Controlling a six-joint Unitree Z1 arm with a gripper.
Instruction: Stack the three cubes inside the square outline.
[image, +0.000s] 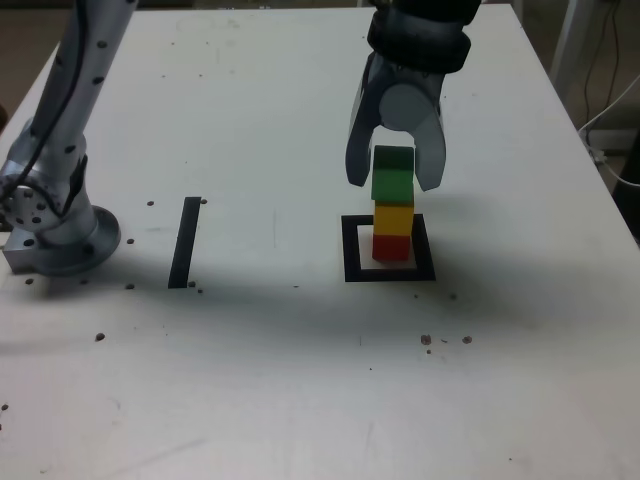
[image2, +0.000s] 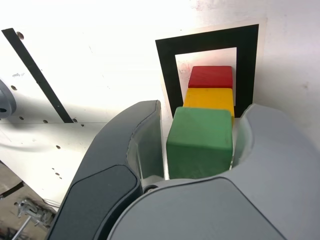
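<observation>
Your gripper hung straight over the stack, jaws parted a little to either side of the green cube, a thin gap showing along one finger in the wrist view. Green sat on the yellow cube, yellow on the red cube, and red stood inside the square outline on the white table.
</observation>
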